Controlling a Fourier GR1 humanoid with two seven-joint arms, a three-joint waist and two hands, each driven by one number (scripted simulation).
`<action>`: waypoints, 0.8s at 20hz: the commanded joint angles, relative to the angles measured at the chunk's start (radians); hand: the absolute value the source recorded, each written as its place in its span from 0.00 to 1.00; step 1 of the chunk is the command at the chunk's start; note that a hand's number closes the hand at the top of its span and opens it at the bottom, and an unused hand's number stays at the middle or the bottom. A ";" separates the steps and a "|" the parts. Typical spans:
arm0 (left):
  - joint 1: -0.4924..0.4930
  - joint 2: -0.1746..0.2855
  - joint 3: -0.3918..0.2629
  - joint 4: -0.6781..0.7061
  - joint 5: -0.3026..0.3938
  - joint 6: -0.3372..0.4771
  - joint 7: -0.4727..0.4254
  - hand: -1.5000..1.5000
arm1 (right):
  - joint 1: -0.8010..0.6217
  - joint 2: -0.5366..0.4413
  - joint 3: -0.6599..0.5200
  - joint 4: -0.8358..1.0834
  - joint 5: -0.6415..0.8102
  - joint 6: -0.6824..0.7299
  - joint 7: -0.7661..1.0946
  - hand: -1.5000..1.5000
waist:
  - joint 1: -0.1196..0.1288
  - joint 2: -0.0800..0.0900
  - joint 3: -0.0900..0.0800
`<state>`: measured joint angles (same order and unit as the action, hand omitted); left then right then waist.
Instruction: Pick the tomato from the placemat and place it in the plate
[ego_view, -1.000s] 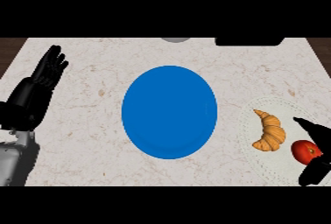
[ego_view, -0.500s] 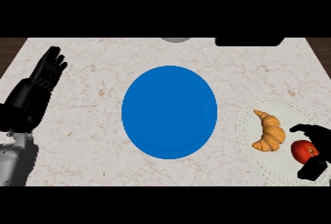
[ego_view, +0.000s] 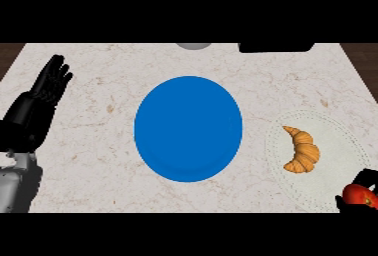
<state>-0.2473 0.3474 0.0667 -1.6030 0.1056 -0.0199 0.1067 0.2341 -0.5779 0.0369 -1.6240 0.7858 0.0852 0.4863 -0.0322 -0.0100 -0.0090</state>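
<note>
Lower right: right hand (ego_view: 345, 204), fingers now wrapping tomato (ego_view: 359, 194), pulled lower on placemat (ego_view: 325, 130); carry to plate (ego_view: 188, 100) remains. Left hand (ego_view: 46, 92) open, upper left.

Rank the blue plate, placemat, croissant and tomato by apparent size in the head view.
1. The blue plate and the placemat: unranked, since the placemat is partly hidden by the right hand.
2. The croissant.
3. The tomato, smallest, though partly hidden by the right hand.

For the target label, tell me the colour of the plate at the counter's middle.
The plate is plain blue, seen best in the head view.
</note>
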 joint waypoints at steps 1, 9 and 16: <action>0.051 -0.049 -0.043 -0.057 -0.053 0.044 -0.014 0.50 | 0.188 0.036 -0.013 -0.178 0.085 -0.115 0.073 1.00 | 0.006 0.003 0.008; -0.037 0.007 0.020 -0.009 0.002 -0.026 0.041 0.50 | 0.300 0.053 -0.031 -0.525 0.086 -0.119 0.049 1.00 | 0.016 0.006 0.008; -0.033 -0.030 -0.002 0.001 -0.029 0.004 0.020 0.50 | 0.281 0.109 0.079 -0.827 0.060 -0.157 -0.013 1.00 | 0.015 0.005 0.009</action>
<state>-0.2586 0.3248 0.0662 -1.6082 0.0879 -0.0290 0.1194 0.5270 -0.4988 0.0743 -2.3078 0.8759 -0.0528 0.5057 -0.0175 -0.0048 -0.0016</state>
